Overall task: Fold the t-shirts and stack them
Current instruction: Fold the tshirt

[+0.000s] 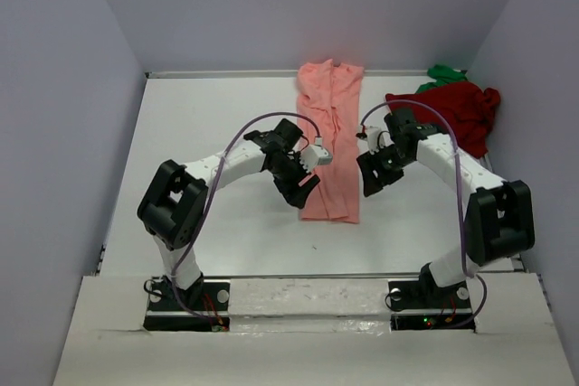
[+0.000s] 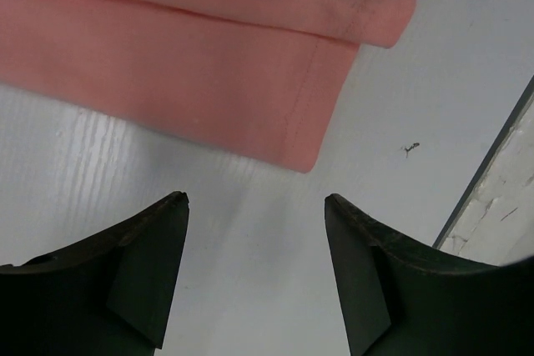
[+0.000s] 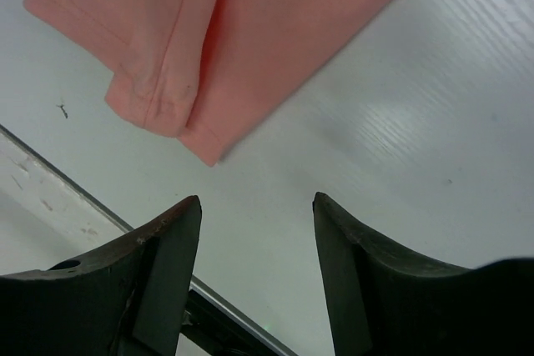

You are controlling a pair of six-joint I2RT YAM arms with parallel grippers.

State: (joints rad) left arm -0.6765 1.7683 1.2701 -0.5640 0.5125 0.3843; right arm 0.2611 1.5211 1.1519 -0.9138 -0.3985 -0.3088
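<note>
A salmon-pink t-shirt lies folded into a long narrow strip down the middle of the table. A dark red t-shirt sits bunched at the back right, with a small green crumple behind it. My left gripper hovers at the strip's near left corner, and my right gripper at its near right side. The left wrist view shows the pink hem corner just ahead of my open left gripper, with bare table between the fingers. My right gripper is open too, behind the pink corner.
Grey walls enclose the white table on three sides. A metal rail runs along the table's near edge and shows close to both grippers in the wrist views. The dark red shirt reaches the right wall.
</note>
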